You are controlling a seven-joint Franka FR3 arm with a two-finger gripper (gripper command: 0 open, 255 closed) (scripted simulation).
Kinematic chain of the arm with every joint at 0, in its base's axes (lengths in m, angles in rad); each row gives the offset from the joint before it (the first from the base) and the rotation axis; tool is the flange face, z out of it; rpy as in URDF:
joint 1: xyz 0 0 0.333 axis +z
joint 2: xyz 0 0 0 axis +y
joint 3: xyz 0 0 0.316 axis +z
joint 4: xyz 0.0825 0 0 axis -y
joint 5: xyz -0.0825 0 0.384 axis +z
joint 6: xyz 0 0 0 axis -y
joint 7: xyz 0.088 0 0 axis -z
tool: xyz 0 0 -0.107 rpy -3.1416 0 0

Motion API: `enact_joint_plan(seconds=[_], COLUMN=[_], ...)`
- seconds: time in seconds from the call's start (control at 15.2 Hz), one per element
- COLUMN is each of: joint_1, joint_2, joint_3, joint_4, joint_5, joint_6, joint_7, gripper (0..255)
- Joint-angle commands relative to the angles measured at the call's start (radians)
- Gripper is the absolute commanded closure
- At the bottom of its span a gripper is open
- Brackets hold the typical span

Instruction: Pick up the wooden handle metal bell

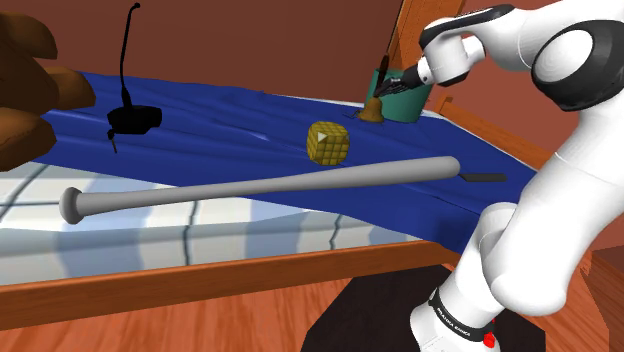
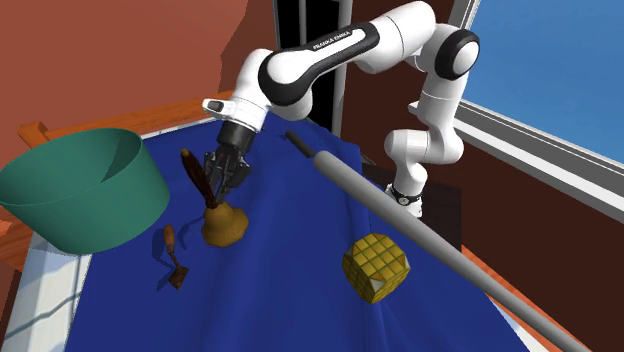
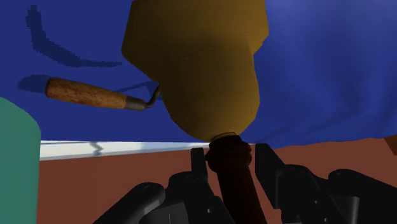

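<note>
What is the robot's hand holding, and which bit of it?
The gripper clasps the bell by its dark handle, just behind the golden-brown body.

Red-brown walls (image 1: 250,40), orange wood floor (image 1: 150,325), wood-framed bed (image 1: 200,268) under blue blanket (image 1: 250,120), window (image 2: 560,60) onto blue sky.

Brass-coloured bell (image 2: 224,225) w/ dark wooden handle, base down on blue bed cover, leaning slightly; handle clasped betw. jaws.
</note>
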Motion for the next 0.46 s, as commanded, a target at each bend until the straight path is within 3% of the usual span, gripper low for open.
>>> enact_joint_plan(seconds=[0.0, 0.4], joint_1=[0.000, -0.006], joint_2=[-0.017, -0.035], joint_3=[0.006, 0.016], joint_4=[0.010, 0.044], joint_5=[-0.037, -0.094], joint_6=[-0.004, -0.028], joint_7=[0.034, 0.093], gripper=[255, 255])
